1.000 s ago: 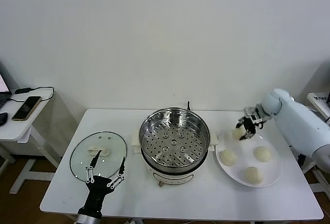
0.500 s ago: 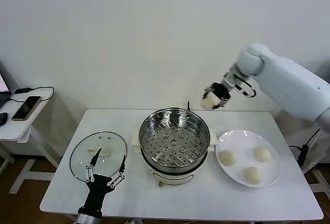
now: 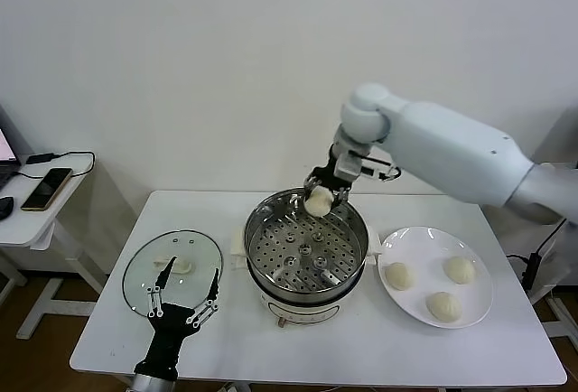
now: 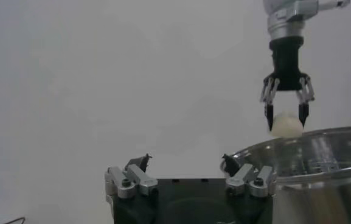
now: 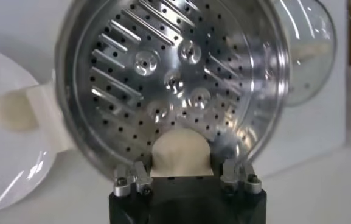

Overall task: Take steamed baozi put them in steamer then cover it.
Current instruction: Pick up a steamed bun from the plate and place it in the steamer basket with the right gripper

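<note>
My right gripper is shut on one baozi and holds it just above the far rim of the steamer. In the right wrist view the bun sits between the fingers, over the empty perforated tray. The left wrist view shows the same bun pinched above the pot. Three more baozi lie on the white plate. The glass cover lies flat to the left of the pot. My left gripper hovers open at its near edge.
The steamer stands mid-table on its white base. A low side table with a phone and a cable stands off the left end. The wall is close behind the table.
My right arm lifted one baozi off the plate and swung it left, up and over to the steamer's far rim. The left arm and the cover have not moved.
</note>
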